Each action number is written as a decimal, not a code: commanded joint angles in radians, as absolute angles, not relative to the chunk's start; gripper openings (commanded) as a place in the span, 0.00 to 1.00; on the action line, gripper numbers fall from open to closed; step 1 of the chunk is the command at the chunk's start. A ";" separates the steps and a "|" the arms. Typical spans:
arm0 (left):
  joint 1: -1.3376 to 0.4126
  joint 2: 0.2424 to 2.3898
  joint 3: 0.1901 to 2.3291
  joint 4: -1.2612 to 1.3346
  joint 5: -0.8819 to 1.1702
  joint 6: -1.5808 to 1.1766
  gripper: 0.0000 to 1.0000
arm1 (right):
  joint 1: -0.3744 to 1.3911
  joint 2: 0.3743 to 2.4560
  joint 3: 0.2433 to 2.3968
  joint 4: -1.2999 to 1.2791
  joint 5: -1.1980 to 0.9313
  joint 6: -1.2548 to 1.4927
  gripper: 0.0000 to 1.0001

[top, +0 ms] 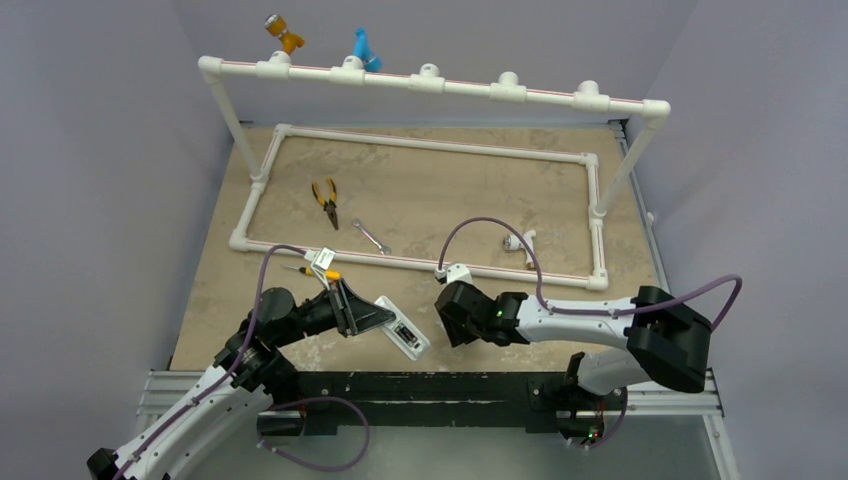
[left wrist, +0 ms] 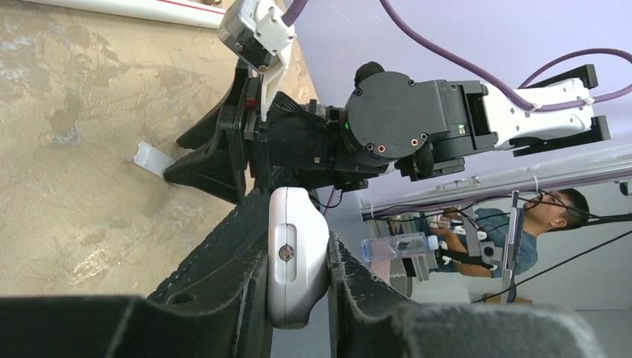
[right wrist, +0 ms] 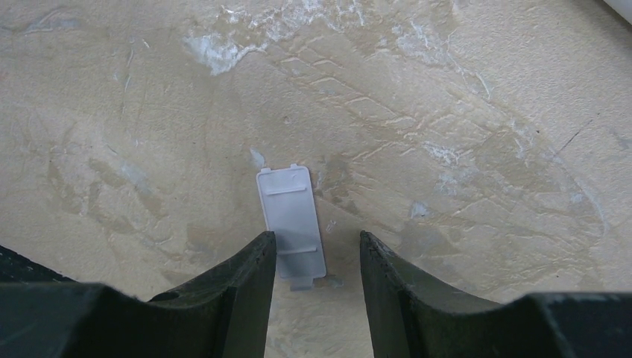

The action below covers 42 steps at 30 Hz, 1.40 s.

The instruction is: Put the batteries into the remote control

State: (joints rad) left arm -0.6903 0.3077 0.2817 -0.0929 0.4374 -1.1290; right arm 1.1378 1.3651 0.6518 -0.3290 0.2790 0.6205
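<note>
My left gripper (top: 372, 318) is shut on the remote control (top: 405, 336), a slim white handset held off the table near the front edge. In the left wrist view the remote control (left wrist: 298, 261) sits end-on between the two fingers of the left gripper (left wrist: 298, 224), and a small screw shows on its end. Its back faces up with a dark recess; I cannot make out the batteries as separate pieces. My right gripper (top: 455, 312) hangs just right of the remote. In its own view the right gripper (right wrist: 317, 240) stands open over a flat white cover piece (right wrist: 289, 218) lying on the table.
A white pipe frame (top: 420, 145) borders the work area, with a raised rail (top: 430, 82) behind it. Yellow-handled pliers (top: 325, 201), a silver wrench (top: 372, 237), a yellow-handled screwdriver (top: 318, 271) and a white fitting (top: 520, 243) lie on the table.
</note>
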 commanded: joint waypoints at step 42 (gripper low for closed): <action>-0.693 0.275 0.273 -0.067 0.432 -1.116 0.00 | 1.302 1.556 0.724 -0.475 0.373 0.666 0.43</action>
